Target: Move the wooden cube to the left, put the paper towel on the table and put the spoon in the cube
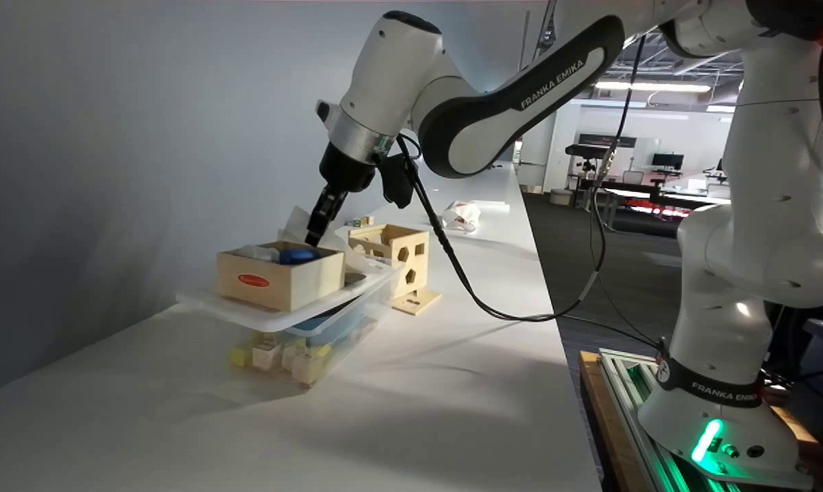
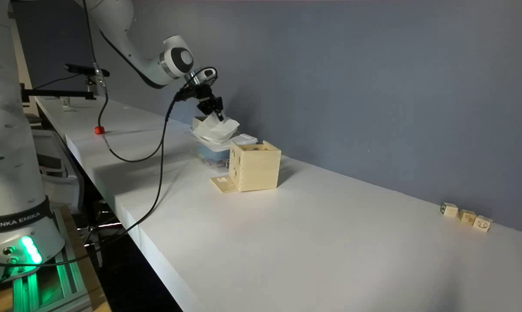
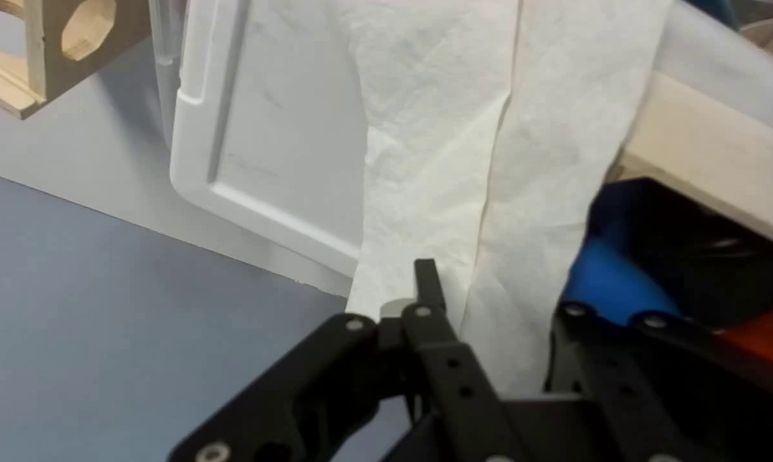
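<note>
The wooden cube (image 1: 415,263) with cut-out holes stands upright on the table in both exterior views (image 2: 261,171); its edge shows in the wrist view (image 3: 126,29). The white paper towel (image 2: 217,128) is draped beside a small wooden box (image 1: 268,287), on the lid of a plastic container. My gripper (image 1: 317,236) points down at the towel and box. In the wrist view the gripper's (image 3: 498,285) fingers are apart, with the towel (image 3: 437,128) between them; the right fingertip is hidden. Dark, blue and red items lie in the box; I cannot make out a spoon.
The plastic container (image 1: 356,324) with its white lid (image 3: 283,128) stands close to the wall. A flat wooden plate (image 2: 224,184) lies beside the cube. Several small blocks (image 2: 467,216) sit along the wall. A white crumpled bag (image 1: 462,216) lies farther off. Cables (image 1: 466,290) hang from the arm.
</note>
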### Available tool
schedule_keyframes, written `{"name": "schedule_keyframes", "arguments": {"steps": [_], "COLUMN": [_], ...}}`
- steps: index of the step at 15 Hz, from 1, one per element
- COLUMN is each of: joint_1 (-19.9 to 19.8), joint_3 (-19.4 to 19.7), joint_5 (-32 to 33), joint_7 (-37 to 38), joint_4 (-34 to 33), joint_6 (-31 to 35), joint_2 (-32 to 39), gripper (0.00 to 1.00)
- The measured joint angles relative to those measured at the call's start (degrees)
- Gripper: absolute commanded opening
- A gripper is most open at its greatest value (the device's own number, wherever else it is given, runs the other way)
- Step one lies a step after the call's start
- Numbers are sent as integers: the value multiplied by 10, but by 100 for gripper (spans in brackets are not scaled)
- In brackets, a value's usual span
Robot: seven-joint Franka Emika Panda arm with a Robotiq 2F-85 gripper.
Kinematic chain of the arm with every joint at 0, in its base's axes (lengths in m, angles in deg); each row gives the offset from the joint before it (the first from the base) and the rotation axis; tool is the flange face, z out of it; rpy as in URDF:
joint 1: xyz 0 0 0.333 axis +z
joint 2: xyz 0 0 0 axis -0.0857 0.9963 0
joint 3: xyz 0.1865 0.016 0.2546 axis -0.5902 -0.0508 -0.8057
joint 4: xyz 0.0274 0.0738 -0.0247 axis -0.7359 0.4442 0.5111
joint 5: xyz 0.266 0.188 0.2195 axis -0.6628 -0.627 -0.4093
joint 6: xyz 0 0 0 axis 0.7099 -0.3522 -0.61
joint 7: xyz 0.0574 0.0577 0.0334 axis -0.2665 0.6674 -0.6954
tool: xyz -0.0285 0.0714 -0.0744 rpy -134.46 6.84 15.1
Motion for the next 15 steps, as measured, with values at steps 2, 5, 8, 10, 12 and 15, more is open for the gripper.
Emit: {"name": "schedule_keyframes", "arguments": {"steps": [2,5,8,10,12,15], "joint_1": [4,8,9,12,23,59], "joint_3": [5,6,6,6,3,0], "joint_5": [0,-2,-24,-55,-98,-173], "joint_7": [0,-3,-27,-75,-146,-251], "joint_4": [-1,-1,5,23,57,110], "joint_6": [0,0,9,43,80,109], "joint_2": [-3,-11,-22,-42,-78,-141], "gripper": [0,0,0,0,0,0]}}
